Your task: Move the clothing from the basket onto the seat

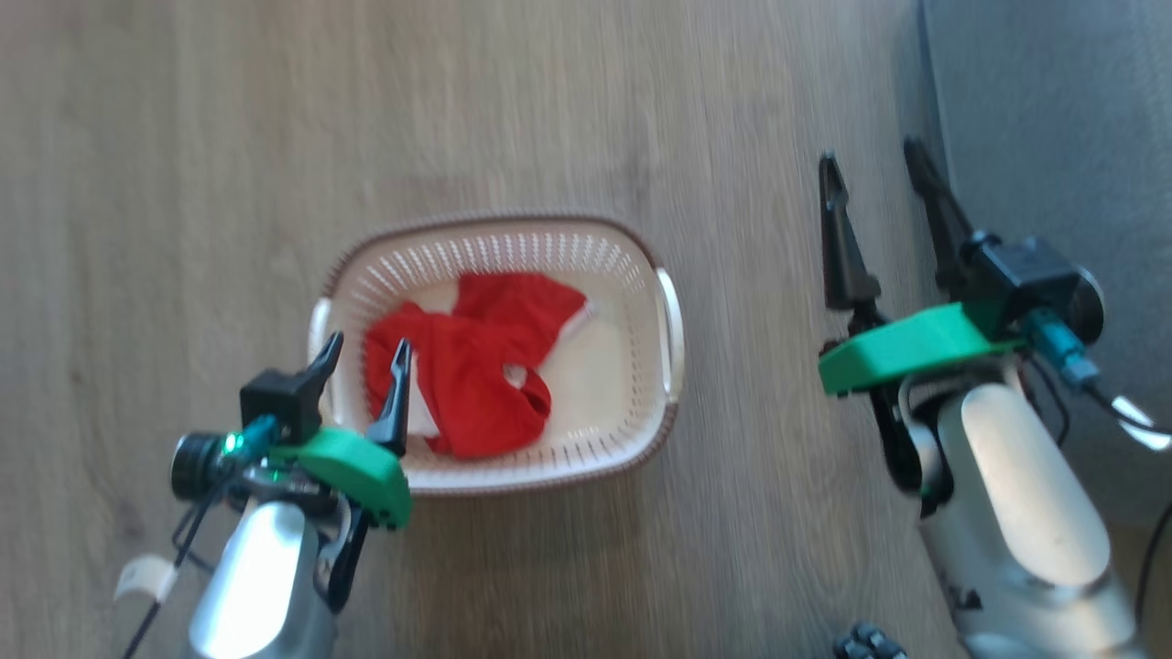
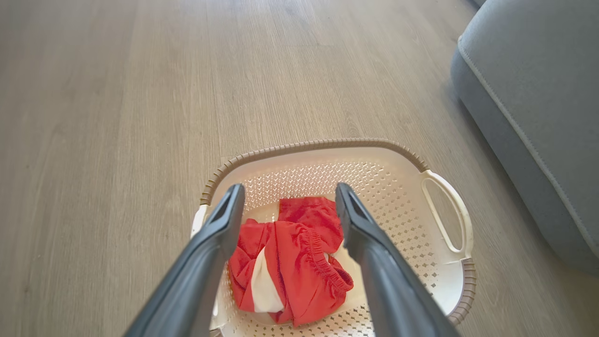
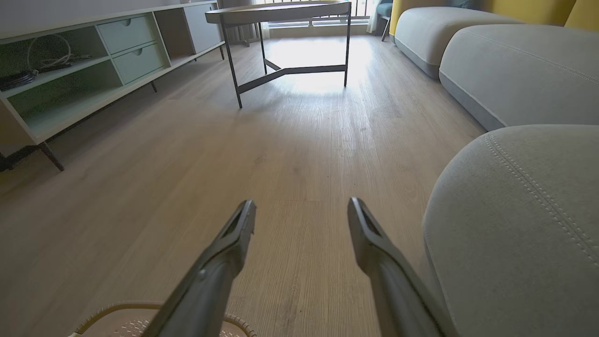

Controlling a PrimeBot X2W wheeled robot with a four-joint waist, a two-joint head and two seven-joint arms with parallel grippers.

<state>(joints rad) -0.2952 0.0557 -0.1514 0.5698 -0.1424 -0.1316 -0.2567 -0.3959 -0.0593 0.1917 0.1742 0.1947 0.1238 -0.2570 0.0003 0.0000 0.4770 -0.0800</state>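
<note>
Over the cream perforated plastic basket (image 1: 513,247) of crumpled red clothing (image 1: 476,366), our left gripper (image 1: 369,343) gapes empty, our right gripper (image 1: 870,153) likewise beside the grey upholstered seat (image 1: 1053,137).

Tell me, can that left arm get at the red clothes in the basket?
Probably yes: the open left gripper points straight at the red clothing, and nothing covers the open-topped basket.

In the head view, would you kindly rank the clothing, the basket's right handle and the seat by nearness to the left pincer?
1. clothing, beside the left pincer.
2. right handle, on the basket's far side.
3. seat, far right.
</note>
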